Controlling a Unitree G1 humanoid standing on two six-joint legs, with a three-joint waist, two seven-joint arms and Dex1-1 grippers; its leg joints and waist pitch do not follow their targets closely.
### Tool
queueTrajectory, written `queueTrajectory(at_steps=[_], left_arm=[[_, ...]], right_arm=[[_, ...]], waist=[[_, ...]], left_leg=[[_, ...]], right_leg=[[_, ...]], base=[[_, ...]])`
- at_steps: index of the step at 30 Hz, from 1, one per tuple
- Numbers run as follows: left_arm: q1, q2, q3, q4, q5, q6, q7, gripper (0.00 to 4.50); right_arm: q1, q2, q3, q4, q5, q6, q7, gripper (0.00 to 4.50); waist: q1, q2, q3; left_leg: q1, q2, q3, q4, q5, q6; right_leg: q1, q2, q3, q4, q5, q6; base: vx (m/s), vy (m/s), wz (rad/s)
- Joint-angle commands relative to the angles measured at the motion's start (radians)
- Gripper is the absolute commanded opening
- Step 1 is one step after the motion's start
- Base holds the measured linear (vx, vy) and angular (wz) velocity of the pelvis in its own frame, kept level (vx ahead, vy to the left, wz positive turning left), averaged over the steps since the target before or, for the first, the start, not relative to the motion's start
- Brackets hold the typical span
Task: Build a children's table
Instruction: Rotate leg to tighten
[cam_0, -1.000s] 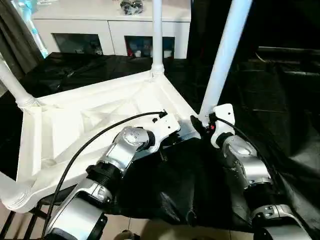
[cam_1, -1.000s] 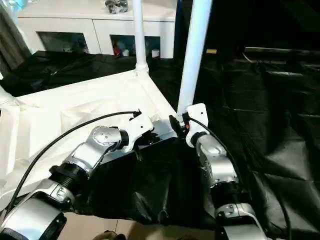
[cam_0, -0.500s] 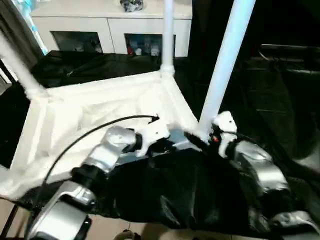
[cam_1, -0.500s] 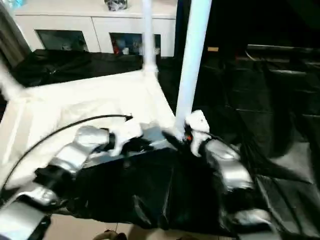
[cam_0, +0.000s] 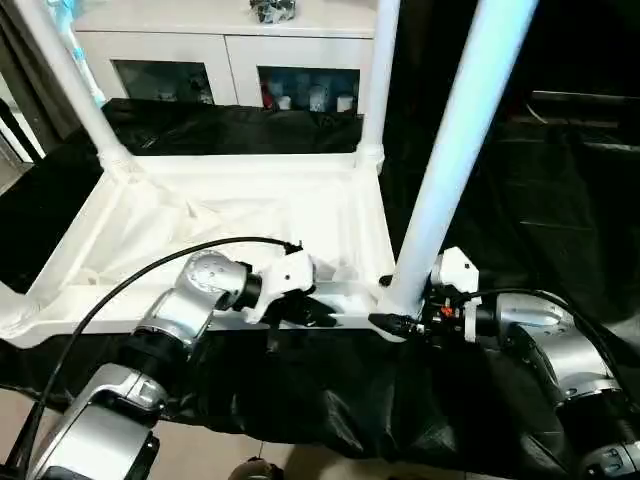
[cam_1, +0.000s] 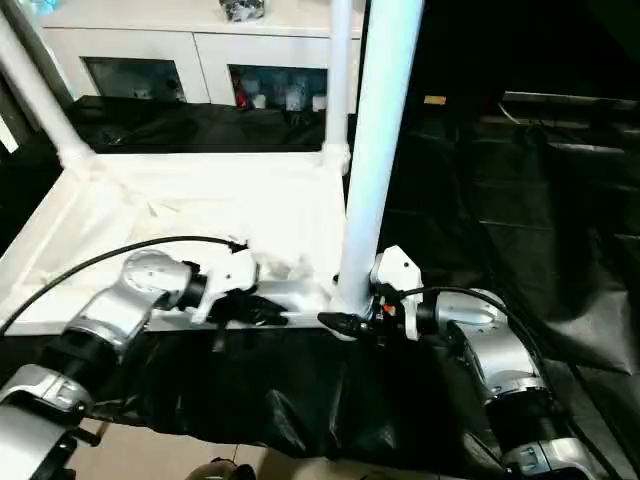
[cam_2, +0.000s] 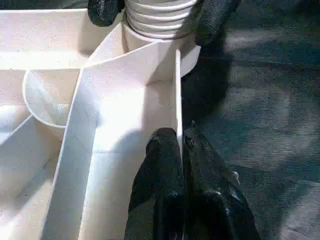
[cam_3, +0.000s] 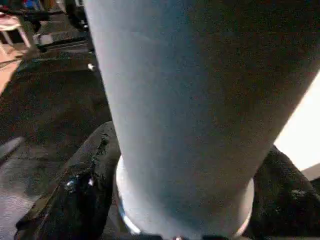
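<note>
Right end effector (cam_0: 392, 303) clasps leg (cam_0: 455, 150) – left (cam_2: 181, 145) pinches tabletop rim (cam_2: 177, 90) (upturned)

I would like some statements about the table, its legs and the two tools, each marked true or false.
1. The tabletop lies with its ribbed underside up. True.
2. The left tool is wide open above the tabletop. False: its fingers are shut on the thin rim wall near the corner.
3. The right tool has its fingers around the base of the nearest leg. True.
4. The nearest leg lies flat on the black cloth. False: it stands up in its corner socket.
5. A white cabinet with glass doors stands behind the table. True.
</note>
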Motion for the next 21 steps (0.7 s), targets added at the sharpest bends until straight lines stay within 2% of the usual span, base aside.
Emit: queueTrajectory(at_steps=[1, 3, 7, 9, 11, 13, 15, 16, 17, 18, 19, 20, 21], left_arm=[[-0.003, 0.006, -0.002, -0.026, -0.017, -0.014, -0.017, 0.00], [-0.004, 0.007, 0.000, -0.022, -0.016, -0.011, -0.019, 0.00], [-0.006, 0.004, 0.007, -0.017, -0.014, 0.002, -0.011, 0.00], [-0.015, -0.004, 0.008, 0.001, 0.011, -0.001, 0.042, 0.00], [-0.033, -0.022, 0.013, 0.027, 0.048, 0.015, 0.139, 0.00], [-0.058, -0.063, 0.038, 0.043, 0.063, 0.069, 0.261, 0.00], [-0.068, -0.083, 0.049, 0.045, 0.067, 0.096, 0.309, 0.00], [-0.076, -0.113, 0.059, 0.038, 0.068, 0.128, 0.361, 0.00], [-0.081, -0.140, 0.064, 0.030, 0.069, 0.157, 0.404, 0.00], [-0.083, -0.163, 0.067, 0.021, 0.069, 0.178, 0.432, 0.00], [-0.082, -0.168, 0.067, 0.020, 0.070, 0.182, 0.440, 0.00], [-0.079, -0.197, 0.063, 0.010, 0.079, 0.202, 0.483, 0.00], [-0.073, -0.208, 0.057, 0.002, 0.086, 0.206, 0.495, 0.00]], right_arm=[[-0.001, -0.001, 0.021, -0.026, 0.014, 0.013, 0.027, 3.06], [0.000, -0.002, 0.023, -0.032, 0.018, 0.022, 0.032, 2.82], [0.011, 0.001, 0.027, -0.043, 0.020, 0.042, 0.024, 2.78], [0.019, 0.015, 0.017, -0.042, 0.020, 0.070, -0.013, 2.75], [0.020, 0.056, -0.014, -0.031, 0.027, 0.120, -0.098, 2.74], [0.013, 0.124, -0.046, 0.003, -0.012, 0.121, -0.261, 2.74], [0.008, 0.155, -0.058, 0.023, -0.027, 0.116, -0.330, 2.74], [-0.001, 0.196, -0.071, 0.047, -0.047, 0.110, -0.419, 2.74], [-0.012, 0.235, -0.081, 0.070, -0.060, 0.108, -0.496, 2.74], [-0.020, 0.268, -0.085, 0.086, -0.067, 0.106, -0.545, 2.74], [-0.023, 0.275, -0.085, 0.089, -0.069, 0.106, -0.557, 2.74], [-0.038, 0.323, -0.088, 0.108, -0.079, 0.106, -0.629, 2.74], [-0.044, 0.346, -0.087, 0.110, -0.083, 0.109, -0.655, 2.74]], waist=[[0.000, -0.013, -0.072], [0.000, -0.016, -0.071], [0.001, -0.015, -0.072], [0.001, -0.013, -0.070], [0.000, -0.011, -0.069], [-0.003, -0.014, -0.065], [-0.008, -0.016, -0.063], [-0.010, -0.017, -0.062], [-0.011, -0.012, -0.062], [-0.017, -0.012, -0.061], [-0.020, -0.014, -0.061], [-0.021, -0.015, -0.063], [-0.027, -0.015, -0.062]], left_leg=[[0.019, 0.036, -0.005, -0.071, -0.278, 0.055], [0.019, 0.036, -0.004, -0.070, -0.276, 0.055], [0.018, 0.035, -0.004, -0.069, -0.266, 0.054], [0.018, 0.035, -0.004, -0.070, -0.267, 0.053], [0.021, 0.034, -0.005, -0.072, -0.289, 0.041], [0.025, 0.032, -0.006, -0.074, -0.322, 0.021], [0.026, 0.029, -0.009, -0.076, -0.340, -0.002], [0.026, 0.029, -0.010, -0.077, -0.347, -0.005], [0.024, 0.028, -0.011, -0.078, -0.349, -0.010], [0.023, 0.027, -0.014, -0.080, -0.359, -0.016], [0.023, 0.026, -0.013, -0.080, -0.365, -0.017], [0.027, 0.025, -0.013, -0.078, -0.367, -0.016], [0.025, 0.024, -0.014, -0.079, -0.369, -0.013]], right_leg=[[0.046, -0.049, 0.036, -0.072, -0.237, -0.251], [0.046, -0.049, 0.037, -0.073, -0.236, -0.252], [0.047, -0.050, 0.037, -0.073, -0.243, -0.246], [0.045, -0.048, 0.037, -0.074, -0.243, -0.245], [0.044, -0.050, 0.036, -0.077, -0.279, -0.237], [0.038, -0.051, 0.037, -0.084, -0.340, -0.221], [0.038, -0.054, 0.035, -0.092, -0.422, -0.188], [0.037, -0.053, 0.035, -0.095, -0.438, -0.178], [0.036, -0.054, 0.036, -0.093, -0.438, -0.177], [0.037, -0.054, 0.032, -0.096, -0.451, -0.170], [0.037, -0.052, 0.032, -0.098, -0.459, -0.165], [0.033, -0.053, 0.033, -0.100, -0.459, -0.164], [0.034, -0.051, 0.032, -0.101, -0.453, -0.165]], base=[[0.000, 0.000, 0.00], [0.000, 0.000, 0.00], [0.000, 0.000, 0.00], [0.000, 0.000, 0.00], [0.000, 0.000, 0.00], [0.000, 0.000, 0.00], [0.000, 0.000, 0.00], [0.000, 0.000, 0.00], [0.000, 0.000, 0.00], [0.000, 0.000, 0.00], [0.000, 0.000, 0.00], [0.000, 0.000, 0.00], [0.000, 0.000, 0.00]])
